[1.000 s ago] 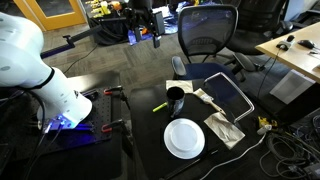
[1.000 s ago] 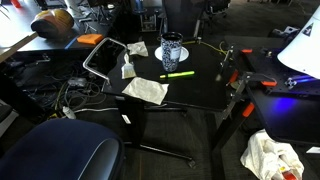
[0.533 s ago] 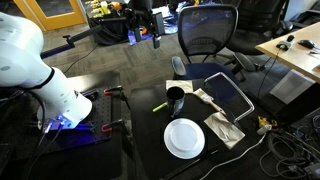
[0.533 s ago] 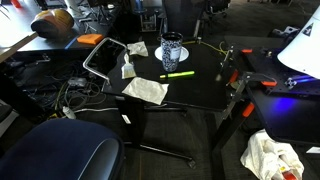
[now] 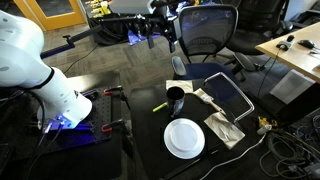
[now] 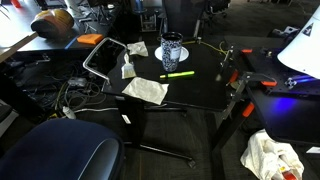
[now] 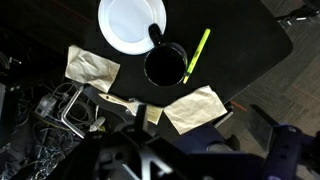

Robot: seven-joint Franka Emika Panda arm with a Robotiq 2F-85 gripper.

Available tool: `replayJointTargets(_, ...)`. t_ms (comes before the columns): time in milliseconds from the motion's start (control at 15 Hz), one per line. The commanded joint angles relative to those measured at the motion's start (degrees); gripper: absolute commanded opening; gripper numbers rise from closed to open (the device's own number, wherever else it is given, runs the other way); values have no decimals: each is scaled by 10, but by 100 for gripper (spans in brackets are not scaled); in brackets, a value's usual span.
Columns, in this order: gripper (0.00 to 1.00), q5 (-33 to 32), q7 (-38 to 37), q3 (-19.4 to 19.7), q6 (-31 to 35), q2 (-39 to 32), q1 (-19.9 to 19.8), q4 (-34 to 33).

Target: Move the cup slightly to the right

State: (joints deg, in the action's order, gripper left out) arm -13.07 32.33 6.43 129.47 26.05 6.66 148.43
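Note:
The cup [image 5: 175, 98] is small, dark and round with a lighter rim. It stands on the black table [image 5: 150, 130], just behind the round white plate [image 5: 184, 138]. It also shows in an exterior view [image 6: 171, 50] and in the wrist view [image 7: 165, 65], touching the plate's [image 7: 132, 22] edge. A yellow marker [image 7: 197, 55] lies beside it. My gripper [image 5: 162, 40] hangs high above and behind the table, far from the cup. Its fingers look spread and empty. In the wrist view [image 7: 195, 160] they are dark and blurred.
Crumpled napkins [image 7: 195, 107] [image 7: 92, 68] lie on the table. A paintbrush lies next to the cup. Cables trail off the table's side [image 6: 75, 95]. Office chairs [image 5: 205, 35] stand behind. The robot base [image 5: 60, 100] has clamps on the table edge.
My gripper has moved to the right in the exterior view, still high above the table. The cup, plate and marker have not moved.

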Motion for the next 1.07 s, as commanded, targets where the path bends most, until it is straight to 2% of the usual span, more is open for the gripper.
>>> replayJointTargets(0,100,-1,72,21,49,-80,-10,-35)
replayJointTargets(467,100,36,167,31,101,-195,-40,-75)
replayJointTargets(1000,100,145,312,15,136,-314,-90,-120)
